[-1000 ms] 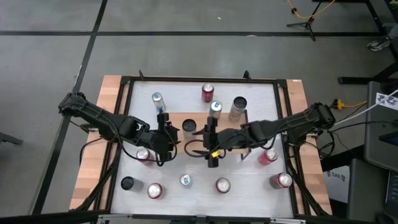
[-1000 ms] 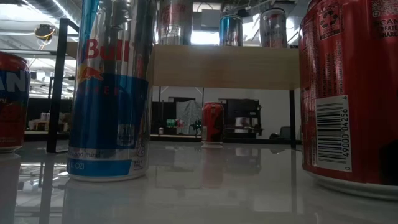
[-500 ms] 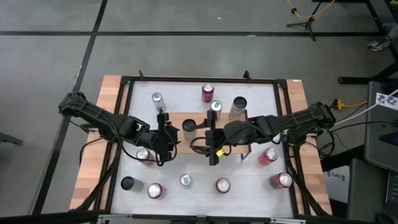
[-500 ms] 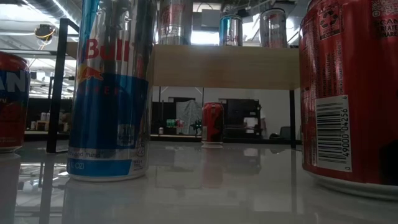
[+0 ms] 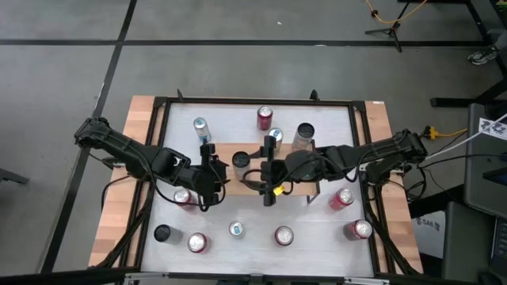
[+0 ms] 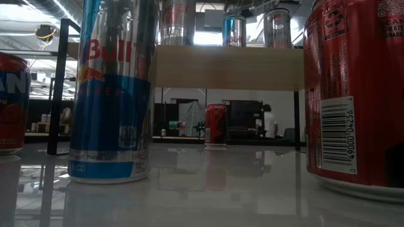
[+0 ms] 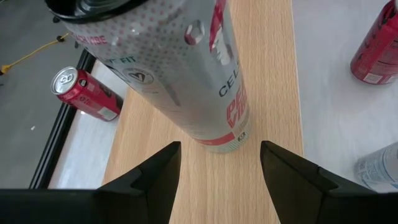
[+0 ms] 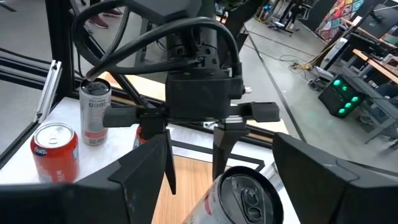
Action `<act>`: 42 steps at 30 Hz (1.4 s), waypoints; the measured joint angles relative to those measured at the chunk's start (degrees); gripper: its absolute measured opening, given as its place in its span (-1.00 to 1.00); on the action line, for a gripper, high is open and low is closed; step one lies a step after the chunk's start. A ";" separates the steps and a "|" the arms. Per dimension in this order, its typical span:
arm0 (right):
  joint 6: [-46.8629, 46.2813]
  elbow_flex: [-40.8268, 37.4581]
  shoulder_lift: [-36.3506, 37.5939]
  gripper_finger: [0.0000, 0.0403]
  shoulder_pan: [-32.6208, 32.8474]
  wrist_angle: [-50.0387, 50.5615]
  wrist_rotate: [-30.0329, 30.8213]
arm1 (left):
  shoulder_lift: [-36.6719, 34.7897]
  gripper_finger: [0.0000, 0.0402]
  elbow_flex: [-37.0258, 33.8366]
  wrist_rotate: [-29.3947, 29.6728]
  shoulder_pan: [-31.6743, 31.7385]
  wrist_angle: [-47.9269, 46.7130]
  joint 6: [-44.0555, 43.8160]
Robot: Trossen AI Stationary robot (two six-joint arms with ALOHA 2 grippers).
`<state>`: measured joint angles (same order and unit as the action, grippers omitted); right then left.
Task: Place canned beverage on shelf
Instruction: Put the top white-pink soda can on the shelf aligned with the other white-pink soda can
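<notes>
Both arms are dark, almost black, built of slim jointed links. The left arm (image 5: 131, 154) has black cables looping off its wrist. The right arm (image 5: 372, 157) carries similar cable loops and a small yellow tag or connector near its wrist. From the right wrist view, the left gripper (image 8: 191, 149) is a boxy black block with a horizontal rail, two flat tapering fingers (image 8: 222, 149) hanging under it and thick black hoses arching above. The right gripper (image 5: 268, 156) has broad, matte black, angular fingers (image 8: 323, 168).

The blue can (image 6: 110, 94) reads "Bull"; the red can (image 6: 353, 94) barcode reads "49000 04256".
</notes>
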<state>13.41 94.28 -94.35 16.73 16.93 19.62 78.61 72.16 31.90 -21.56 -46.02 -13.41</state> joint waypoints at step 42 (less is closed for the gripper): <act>0.06 -0.07 -0.52 0.82 -0.32 1.90 3.98 | 0.00 0.05 0.02 0.02 0.00 0.11 -0.15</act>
<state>13.47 94.21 -94.87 16.41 18.84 23.60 78.61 72.18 31.92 -21.56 -45.91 -13.56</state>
